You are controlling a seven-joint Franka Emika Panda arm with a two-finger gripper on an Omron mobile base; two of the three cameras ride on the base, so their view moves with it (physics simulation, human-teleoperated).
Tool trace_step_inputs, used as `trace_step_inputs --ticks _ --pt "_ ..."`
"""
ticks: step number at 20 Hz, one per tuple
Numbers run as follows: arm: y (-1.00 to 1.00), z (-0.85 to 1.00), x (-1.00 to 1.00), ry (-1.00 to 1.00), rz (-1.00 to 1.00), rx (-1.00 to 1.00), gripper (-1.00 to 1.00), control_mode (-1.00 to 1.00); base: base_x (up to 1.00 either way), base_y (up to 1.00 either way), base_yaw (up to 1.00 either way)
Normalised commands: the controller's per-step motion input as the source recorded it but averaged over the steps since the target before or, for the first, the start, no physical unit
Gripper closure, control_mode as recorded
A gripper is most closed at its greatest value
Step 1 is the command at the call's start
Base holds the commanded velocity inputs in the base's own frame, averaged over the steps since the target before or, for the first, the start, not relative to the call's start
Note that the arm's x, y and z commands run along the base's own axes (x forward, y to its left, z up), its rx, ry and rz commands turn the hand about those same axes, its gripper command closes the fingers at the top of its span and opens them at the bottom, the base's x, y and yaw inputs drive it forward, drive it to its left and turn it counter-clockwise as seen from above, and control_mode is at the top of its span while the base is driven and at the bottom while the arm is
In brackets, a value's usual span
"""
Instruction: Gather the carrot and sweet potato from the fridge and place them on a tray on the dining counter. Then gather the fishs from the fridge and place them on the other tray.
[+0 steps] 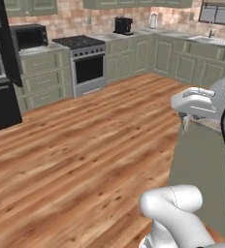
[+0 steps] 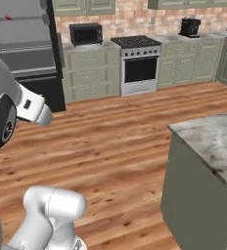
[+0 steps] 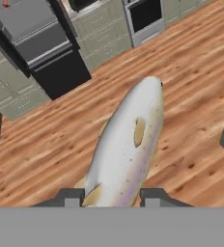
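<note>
**Kid:** Silvery fish (image 3: 126, 149) sits between your two dark finger tips (image 3: 151, 195). Your gripper (image 3: 111, 197) is pinching it near the tail, with the head pointing away over the wood floor (image 3: 46, 144).

**Helper:** How do you think it will handle?

**Kid:** It looks smooth and slim, so I guess it is slippery and light. The long body hangs far out from your hold, so it may swing or slide. Keep your squeeze on the thick part by the tail fin.

**Helper:** How many fish do you count?

**Kid:** One pale fish in your hand. There is one tiny red thing (image 2: 8, 17) on a shelf in the open fridge (image 2: 22, 44). It may be the other fish, but it is too small to tell.

**Helper:** And counters?

**Kid:** One marble dining counter (image 2: 213, 139) close on your right. I count no trays from here.
</note>
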Motion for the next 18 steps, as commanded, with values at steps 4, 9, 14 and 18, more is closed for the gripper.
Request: trace_step_inputs --ticks 4,9,14,18 --pt "0.0 0.0 0.0 0.0 0.0 0.0 1.0 1.0 -0.7 -0.37 -0.29" --pt "0.0 0.0 0.0 0.0 0.0 0.0 1.0 1.0 -0.52 -0.47 -0.22" --pt "0.0 0.0 0.0 0.0 0.0 0.0 1.0 1.0 -0.25 -0.69 -0.04" --pt "0.0 0.0 0.0 0.0 0.0 0.0 1.0 1.0 -0.23 -0.75 0.0"
